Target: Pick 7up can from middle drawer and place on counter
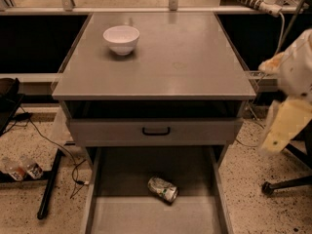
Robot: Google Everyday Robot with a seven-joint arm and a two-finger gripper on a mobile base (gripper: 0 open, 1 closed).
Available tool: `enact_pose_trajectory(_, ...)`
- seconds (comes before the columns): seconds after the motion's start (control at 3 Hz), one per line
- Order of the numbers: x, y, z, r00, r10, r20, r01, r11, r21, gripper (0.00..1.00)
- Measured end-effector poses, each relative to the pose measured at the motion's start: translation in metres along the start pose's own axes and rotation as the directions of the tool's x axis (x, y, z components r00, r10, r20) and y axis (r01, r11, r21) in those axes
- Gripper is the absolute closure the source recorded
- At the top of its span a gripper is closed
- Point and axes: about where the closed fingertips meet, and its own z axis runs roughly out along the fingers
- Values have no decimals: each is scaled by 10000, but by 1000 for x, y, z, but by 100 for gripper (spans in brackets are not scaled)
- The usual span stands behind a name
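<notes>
The 7up can lies on its side on the floor of the open middle drawer, near the drawer's centre at the bottom of the camera view. The counter is the wide grey cabinet top above it. My arm, white and yellowish, hangs at the right edge beside the cabinet, and the gripper is at its lower end, outside the drawer and well to the right of and above the can. Nothing shows in the gripper.
A white bowl stands on the counter's back left. A grey drawer front with a black handle sits shut above the open drawer. Cables, a black pole and small bottles lie on the floor at left. A chair base is at right.
</notes>
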Motion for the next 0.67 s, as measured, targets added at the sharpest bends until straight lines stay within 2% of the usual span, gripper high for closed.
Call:
enact_pose_trajectory(0.33,0,25,50,9974,54,721,-44,9999,-141,0)
enact_pose_trajectory(0.67,-9,41,97,9895,35,1444,-26,10000,-67,0)
